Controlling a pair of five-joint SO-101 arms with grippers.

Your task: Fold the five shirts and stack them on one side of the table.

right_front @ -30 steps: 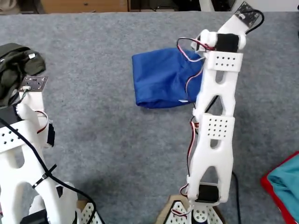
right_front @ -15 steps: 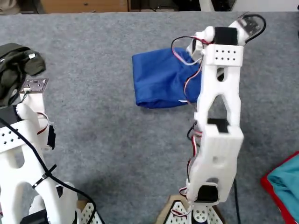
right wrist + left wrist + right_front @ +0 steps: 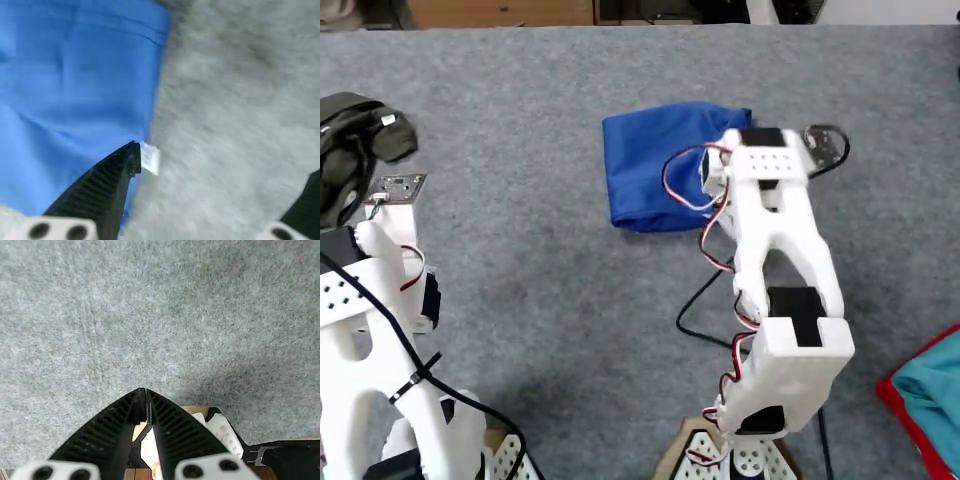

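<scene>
A folded blue shirt (image 3: 655,165) lies on the grey table near the middle. My right arm (image 3: 775,210) is bent back over the shirt's right edge. In the right wrist view the right gripper (image 3: 215,192) stands open just above the table. One of its black fingers (image 3: 107,182) is over the hem of the blue shirt (image 3: 75,75), beside a small white tag (image 3: 150,158). My left arm (image 3: 380,270) stands at the near left. The left gripper (image 3: 145,396) is shut on nothing and points down at bare carpet.
A dark olive garment (image 3: 350,140) is bunched at the table's left edge, just beyond the left arm. A teal shirt (image 3: 932,385) on something red lies at the near right edge. Open grey carpet (image 3: 520,260) stretches between the arms.
The right arm has folded back toward its base and come down; its wrist moved from beyond the shirt's far right corner to over its right edge. The left arm barely moved.
</scene>
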